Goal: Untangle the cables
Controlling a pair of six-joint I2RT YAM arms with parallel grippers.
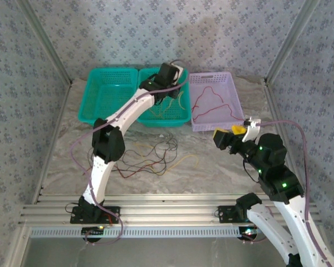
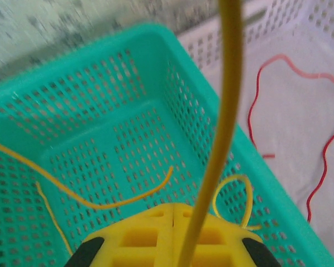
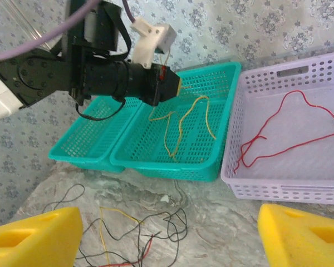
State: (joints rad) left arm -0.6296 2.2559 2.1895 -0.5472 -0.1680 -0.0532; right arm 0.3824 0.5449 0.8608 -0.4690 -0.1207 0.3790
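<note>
The left pincer [image 2: 172, 214] is clamped on a yellow cable [image 2: 225, 111] that hangs into the middle teal basket [image 2: 89, 67]. The right pincer [image 3: 170, 222] stands wide open and holds nothing. It is set apart from the tangled cables [image 1: 150, 158] on the desk [image 1: 211, 172].

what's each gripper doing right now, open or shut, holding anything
left gripper: shut on the yellow cable
right gripper: open, holding nothing

Three baskets [image 1: 108, 94] side by side behind cables [image 1: 150, 157] on table [image 1: 222, 167]
</note>
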